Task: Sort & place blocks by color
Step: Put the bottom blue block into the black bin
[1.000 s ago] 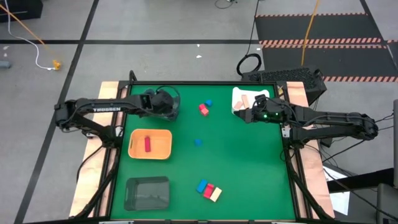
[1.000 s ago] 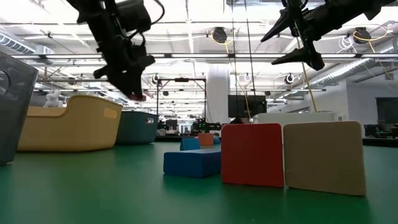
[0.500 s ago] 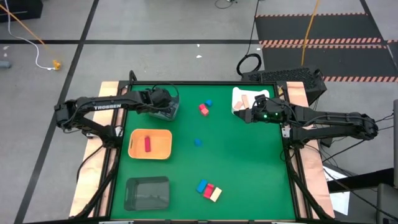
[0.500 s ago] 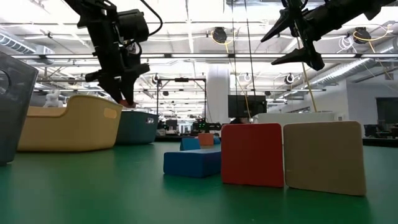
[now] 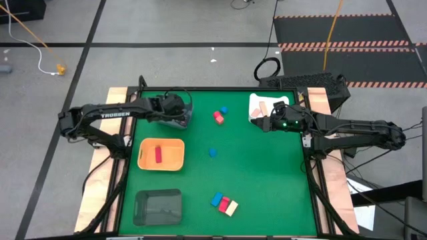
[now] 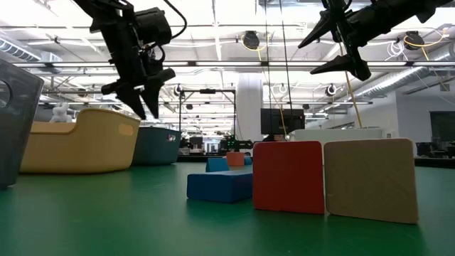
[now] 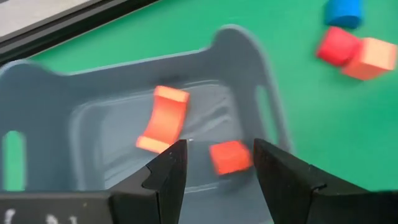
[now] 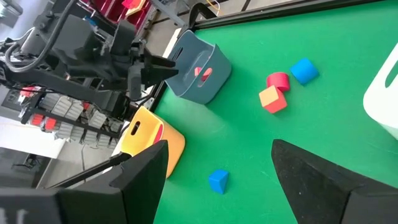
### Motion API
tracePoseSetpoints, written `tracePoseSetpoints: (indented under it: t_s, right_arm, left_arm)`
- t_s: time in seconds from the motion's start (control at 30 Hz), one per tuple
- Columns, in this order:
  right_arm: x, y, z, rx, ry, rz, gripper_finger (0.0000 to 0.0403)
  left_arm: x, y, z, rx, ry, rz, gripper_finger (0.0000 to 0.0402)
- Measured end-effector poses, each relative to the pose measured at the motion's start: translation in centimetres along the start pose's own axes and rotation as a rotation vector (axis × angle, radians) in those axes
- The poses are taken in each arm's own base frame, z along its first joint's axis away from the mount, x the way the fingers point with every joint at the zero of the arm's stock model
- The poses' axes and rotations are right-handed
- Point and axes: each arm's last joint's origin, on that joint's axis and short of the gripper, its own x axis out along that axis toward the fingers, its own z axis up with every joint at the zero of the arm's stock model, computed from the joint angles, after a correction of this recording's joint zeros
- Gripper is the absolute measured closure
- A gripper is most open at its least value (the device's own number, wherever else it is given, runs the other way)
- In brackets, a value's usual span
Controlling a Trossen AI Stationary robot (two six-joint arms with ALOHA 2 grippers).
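While the left gripper (image 7: pixel 214 171) hangs with jaws parted over the blue-grey plastic bin (image 7: pixel 245 74) near the table's far-left corner, the small red block (image 7: pixel 230 157), seemingly just released inside, should settle before lifting straight up.

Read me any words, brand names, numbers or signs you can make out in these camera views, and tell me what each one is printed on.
"TROSSEN": white letters along the left arm, legible in the high view.
Nothing readable on the blocks, the trays or the right arm.
The shelf items behind the table in the right wrist view are too blurred to read.
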Motion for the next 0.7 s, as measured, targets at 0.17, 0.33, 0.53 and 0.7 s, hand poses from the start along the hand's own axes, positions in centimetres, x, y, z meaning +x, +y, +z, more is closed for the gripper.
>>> tracePoseSetpoints:
  t_s: [0.17, 0.33, 0.53, 0.7]
  right_arm:
    - [0.0, 0.0, 0.0, -0.001, 0.000, 0.000, 0.0124]
    - [0.0, 0.0, 0.0, -0.001, 0.000, 0.000, 0.0124]
    - [0.0, 0.0, 0.0, 0.001, 0.000, -0.001, 0.0124]
    - [0.0, 0.0, 0.0, 0.001, 0.000, 0.000, 0.0124]
  left_arm:
    - [-1.5, -2.0, -0.3, 0.101, -0.062, -0.168, 0.0216]
    - [-3.3, -5.3, -1.6, 0.232, -0.167, -0.332, 0.0215]
    - [-4.9, -8.7, -4.2, 0.415, -0.246, -0.446, 0.0215]
    - [-5.3, -11.1, -6.6, 0.443, -0.270, -0.487, 0.0215]
